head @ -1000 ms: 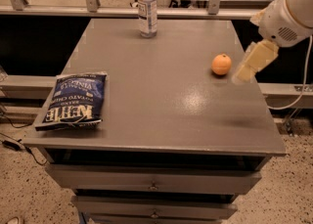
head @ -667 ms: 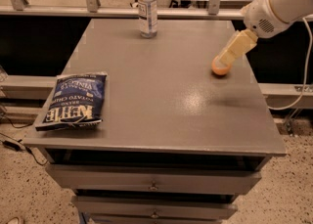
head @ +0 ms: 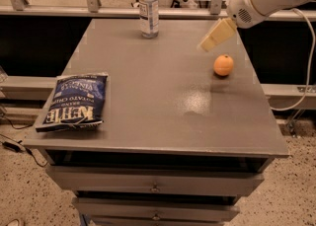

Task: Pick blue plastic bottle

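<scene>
The blue plastic bottle [head: 148,7] stands upright at the far edge of the grey table [head: 148,96], a little left of centre. It is clear with a white cap and a blue-and-white label. My gripper [head: 210,40] hangs in the air at the far right of the table, above and left of an orange. It is well to the right of the bottle and holds nothing that I can see.
An orange [head: 223,65] sits on the table's right side. A dark-blue chip bag [head: 74,100] lies flat at the front left. A railing runs behind the table. Drawers are below the tabletop. A cable hangs at the right.
My gripper has moved to the left, away from the orange and toward the far side of the table. The objects on the table have not moved.
</scene>
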